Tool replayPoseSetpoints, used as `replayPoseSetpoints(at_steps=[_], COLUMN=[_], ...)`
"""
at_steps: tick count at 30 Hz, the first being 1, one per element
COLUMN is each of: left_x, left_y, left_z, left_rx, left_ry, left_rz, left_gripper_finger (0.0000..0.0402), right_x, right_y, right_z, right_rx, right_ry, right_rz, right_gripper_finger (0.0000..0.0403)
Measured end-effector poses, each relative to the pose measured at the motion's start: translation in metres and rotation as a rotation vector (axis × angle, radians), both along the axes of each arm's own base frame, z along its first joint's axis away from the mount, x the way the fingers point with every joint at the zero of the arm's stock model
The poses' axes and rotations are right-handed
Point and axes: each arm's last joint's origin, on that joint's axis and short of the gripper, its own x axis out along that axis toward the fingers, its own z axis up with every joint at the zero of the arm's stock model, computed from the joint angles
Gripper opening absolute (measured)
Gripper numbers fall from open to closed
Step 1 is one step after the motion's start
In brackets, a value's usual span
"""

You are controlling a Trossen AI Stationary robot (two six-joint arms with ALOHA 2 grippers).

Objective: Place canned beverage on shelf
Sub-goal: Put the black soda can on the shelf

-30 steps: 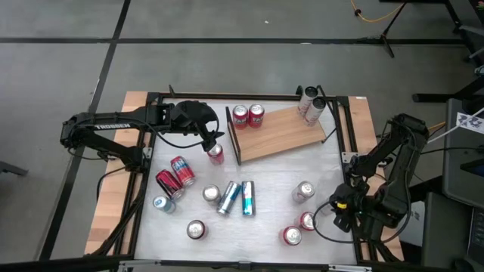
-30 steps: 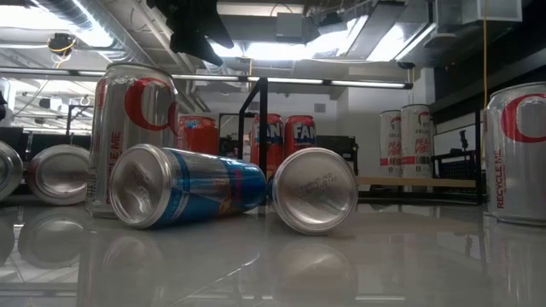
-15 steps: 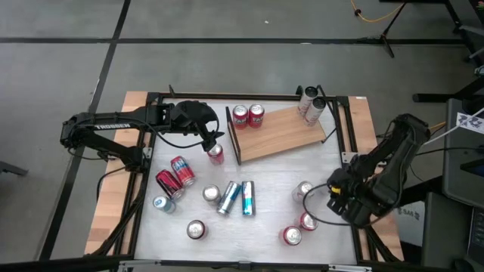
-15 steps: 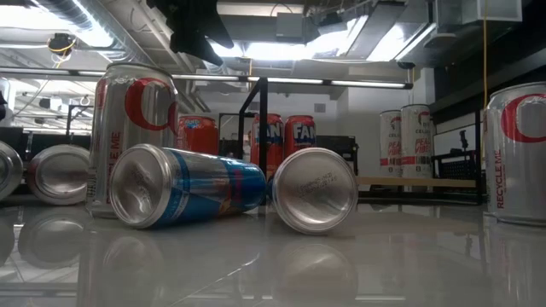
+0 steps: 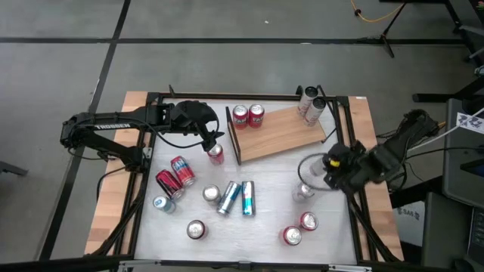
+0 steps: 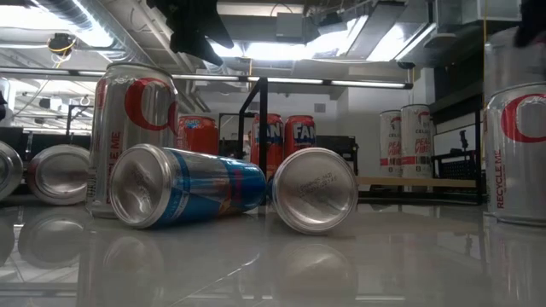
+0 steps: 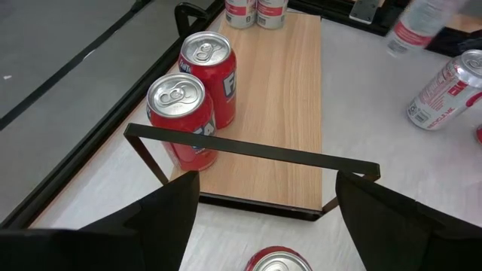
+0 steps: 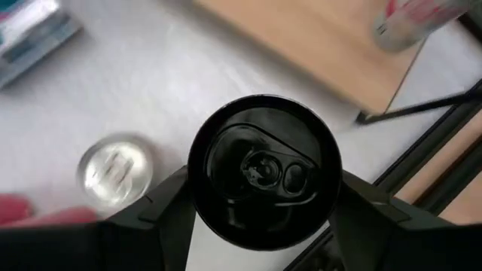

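R arm: changed most vs 1 s ago. Was low by table's near R corner; now the right gripper (image 5: pixel 327 168) is up beside the shelf's (image 5: pixel 280 136) open end, over the table's R side. Blurred, so prob. mid-swing.

R claw: roughly half open, fingers clamped on both sides of a dark-topped can (image 8: pixel 263 172), upright, seen top-down in wrist view. Can is clear of the table; shelf board shows just beyond it.

Meaning: pick done, transport under way. Judged remaining: line up over bare board, lower, release. Free wood is mid-board.

L arm: no change over the sec. Left gripper (image 5: pixel 210 140) sits over an upright red can (image 5: pixel 215 154) just outside the shelf's dark rail (image 7: pixel 248 150). Grip state: can't tell; can top only peeks in at wrist view's edge.

Shelf stock: 2 red cans (image 5: pixel 248 115) upright by the rail; 2 white/red cans (image 5: pixel 310 103) at far end.

Surface: white glossy table (image 5: pixel 272 227), reflective in low view. Loose cans unmoved: 2 blue ones (image 5: pixel 239 198) lying side by side at centre, 2 red lying (image 5: pixel 175 177) on L, silver-topped ones scattered, 1 (image 5: pixel 302 193) just below the R gripper.

Room: grey floor w/ dark seams, cables + stand legs at far R; ceiling lights and ducting in low view.
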Motion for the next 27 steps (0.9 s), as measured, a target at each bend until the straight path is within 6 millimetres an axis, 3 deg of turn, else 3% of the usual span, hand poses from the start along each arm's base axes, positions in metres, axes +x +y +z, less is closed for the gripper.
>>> replayPoseSetpoints(at_steps=[21,27], left_x=[0.000,0.000], left_y=[0.000,0.000], left_z=[0.000,0.000], left_rx=[0.000,0.000], left_ry=[0.000,0.000], left_rz=[0.000,0.000], left_gripper_finger=[0.0302,0.0302], right_x=[0.016,0.009], right_y=[-0.109,-0.134], right_z=[0.012,0.012], right_rx=[-0.127,-0.132], right_ry=[0.072,0.122], right_rz=[-0.053,-0.080], right_gripper_finger=[0.0236,0.0237])
